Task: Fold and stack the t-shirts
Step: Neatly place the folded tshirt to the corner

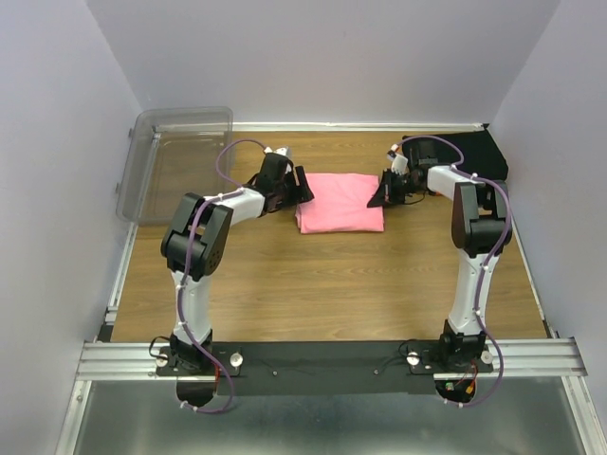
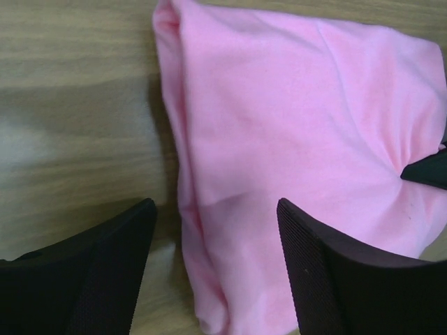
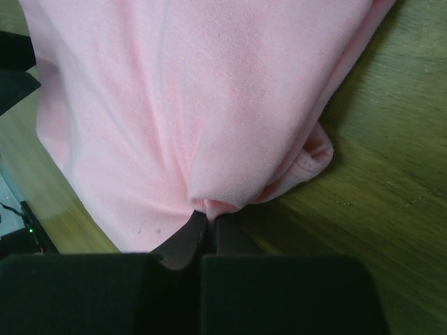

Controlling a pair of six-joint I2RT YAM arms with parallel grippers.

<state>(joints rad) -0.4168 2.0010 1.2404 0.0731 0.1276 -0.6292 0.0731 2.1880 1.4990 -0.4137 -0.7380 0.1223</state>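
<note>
A salmon-pink t-shirt (image 1: 340, 201), folded into a rough rectangle, lies on the wooden table mid-way between the arms. My left gripper (image 1: 302, 187) is at its left edge, open. In the left wrist view the pink t-shirt's (image 2: 293, 118) folded edge runs between the two spread fingers (image 2: 335, 272) of the left gripper (image 2: 216, 204), and neither finger presses it. My right gripper (image 1: 384, 190) is at the shirt's right edge. There the right gripper (image 3: 209, 213) is shut on a pinch of the pink t-shirt (image 3: 195, 91). A black t-shirt (image 1: 471, 152) lies folded at the back right.
A clear plastic bin (image 1: 175, 163) stands at the back left corner, partly off the table's edge. Grey walls close in the table on three sides. The right arm's elbow (image 1: 479, 223) rises near the black shirt.
</note>
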